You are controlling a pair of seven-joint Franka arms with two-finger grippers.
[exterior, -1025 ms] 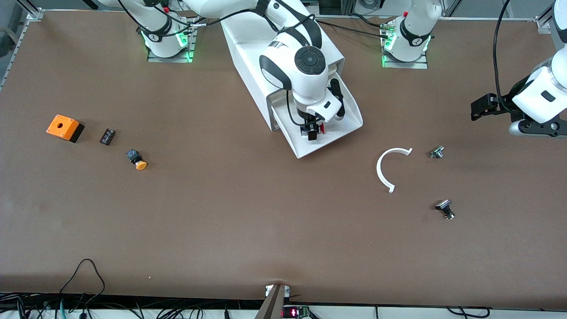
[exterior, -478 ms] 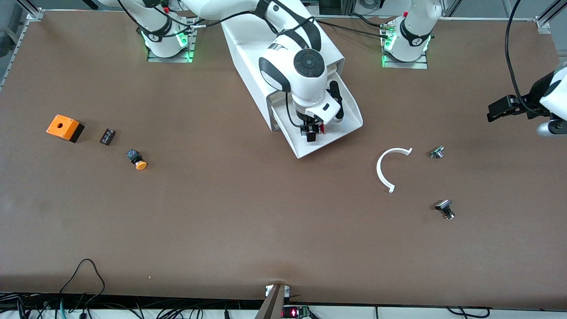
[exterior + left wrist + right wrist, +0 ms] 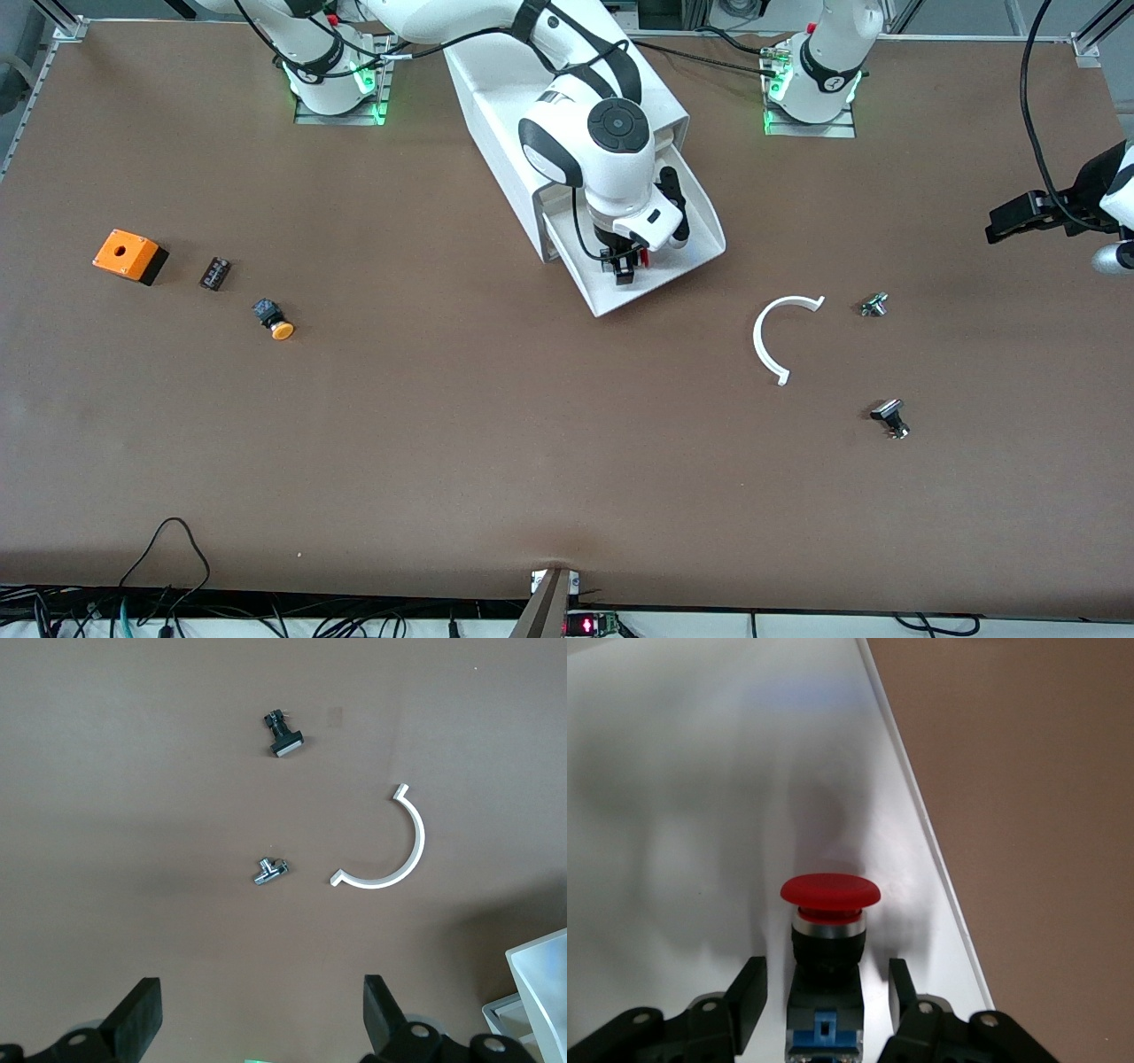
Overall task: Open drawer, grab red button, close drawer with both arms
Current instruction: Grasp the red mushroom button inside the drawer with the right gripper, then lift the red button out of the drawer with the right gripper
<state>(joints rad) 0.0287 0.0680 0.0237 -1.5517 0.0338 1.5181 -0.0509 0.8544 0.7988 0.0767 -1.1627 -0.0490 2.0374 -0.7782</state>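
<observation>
The drawer (image 3: 611, 304), the lowest tray of the white cabinet (image 3: 496, 115), is pulled out. The button (image 3: 644, 258), with a red cap and a black-blue body, lies in it near the side rim. In the right wrist view the button (image 3: 830, 890) lies on the drawer floor (image 3: 673, 815). My right gripper (image 3: 623, 266) is down in the drawer, open, with one finger (image 3: 749, 992) on each side of the button's body and a gap on both sides. My left gripper (image 3: 1005, 221) is open and empty in the air over the table's left-arm end, as the left wrist view (image 3: 261, 1001) shows.
An orange box (image 3: 129, 255), a small black part (image 3: 214, 273) and an orange-capped button (image 3: 274, 321) lie toward the right arm's end. A white half ring (image 3: 775, 341), a small metal part (image 3: 873, 305) and a black part (image 3: 889, 416) lie toward the left arm's end.
My left gripper has drawn away from the drawer toward the left arm's end of the table. My right gripper has stayed around the button, shifting only slightly.
</observation>
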